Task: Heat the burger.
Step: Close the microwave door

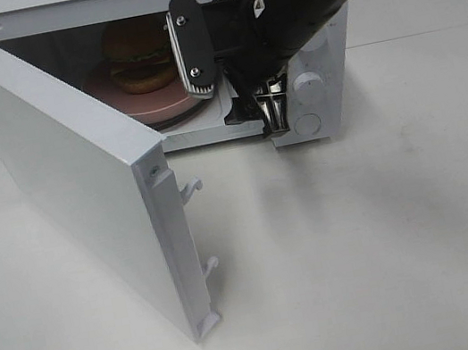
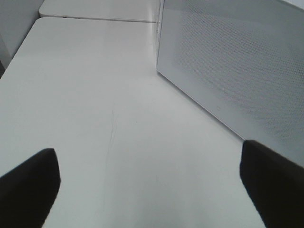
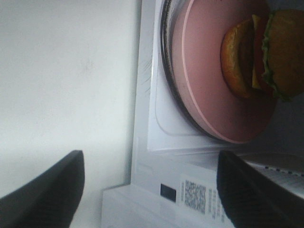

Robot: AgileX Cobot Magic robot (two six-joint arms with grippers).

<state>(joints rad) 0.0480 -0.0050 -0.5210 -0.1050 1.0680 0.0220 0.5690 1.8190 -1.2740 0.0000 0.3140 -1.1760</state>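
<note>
Tabletop [image 1: 365, 251]: white, foreground.
Left hand [image 2: 149, 175]: released, jaws spread wide, held above the tabletop, nothing gripped.
Door [image 1: 62, 178]: swung open, left of frame.
Right hand [image 3: 149, 171]: released, jaws spread, held at the opening of the microwave [image 1: 317, 52], upper centre, nothing gripped.
Plate [image 1: 163, 106]: pink, seated inside the microwave.
Burger [image 1: 139, 56]: set on the plate, inside the microwave, apart from the right hand.

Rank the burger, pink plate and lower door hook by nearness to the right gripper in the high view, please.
1. Pink plate, beside the right gripper.
2. Burger, deeper in, on it.
3. Lower door hook, on the open door.
</note>
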